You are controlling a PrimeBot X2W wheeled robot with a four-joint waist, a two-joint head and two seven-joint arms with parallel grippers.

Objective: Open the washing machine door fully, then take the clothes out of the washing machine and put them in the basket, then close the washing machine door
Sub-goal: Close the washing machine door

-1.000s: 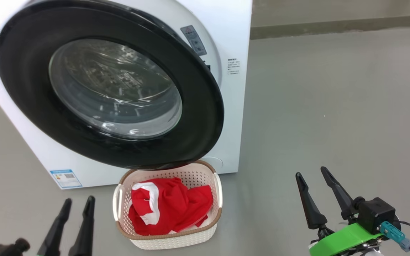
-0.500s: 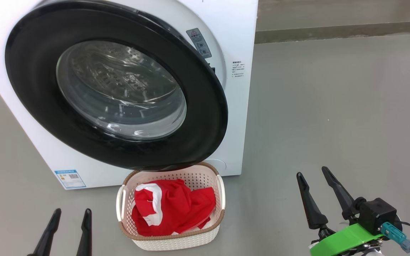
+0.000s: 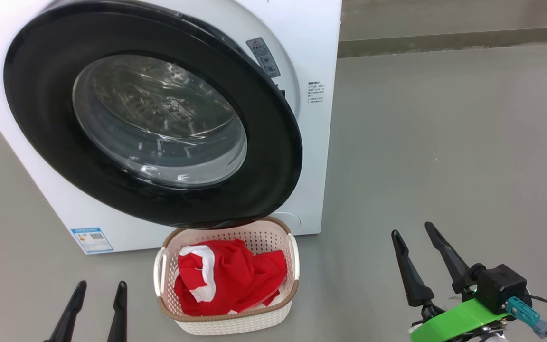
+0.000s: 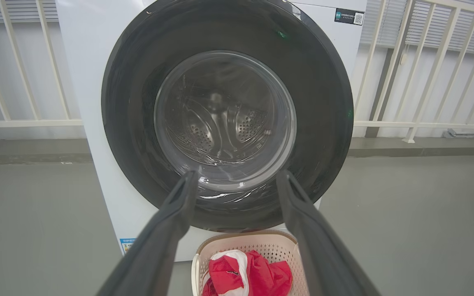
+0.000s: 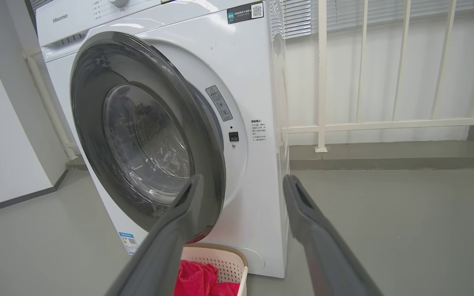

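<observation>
Looks close to finished. In the basket (image 3: 228, 325), down on the floor (image 3: 444, 142) just in front of the washing machine (image 3: 311, 190): the clothes (image 3: 231, 280), a red heap with white patches. Through the window (image 3: 159, 118) of the washing machine door (image 3: 273, 156), nothing but the bare perforated steel of the drum (image 4: 220, 123), so probably emptied; cannot rule out a piece hidden low inside. Of the 3 steps, then, 2 apparently done: opening and unloading.

Left to do: the last of the closing. Swung nearly home, yet in the right wrist view standing off the machine's white front along the free edge, with the latch hole (image 5: 233, 136) uncovered. Judged ajar, not latched. Hangs above the far rim of the basket, with no visible contact.

Left gripper (image 3: 101, 285): low, just left of the basket, fingers spread wide, holding nothing, aimed at the door. Right gripper (image 3: 412, 229): well off to the right over bare floor, likewise wide open and empty. Neither one touching door, basket or cloth.

Calls, most likely, for a push near the door's free edge until the catch takes
</observation>
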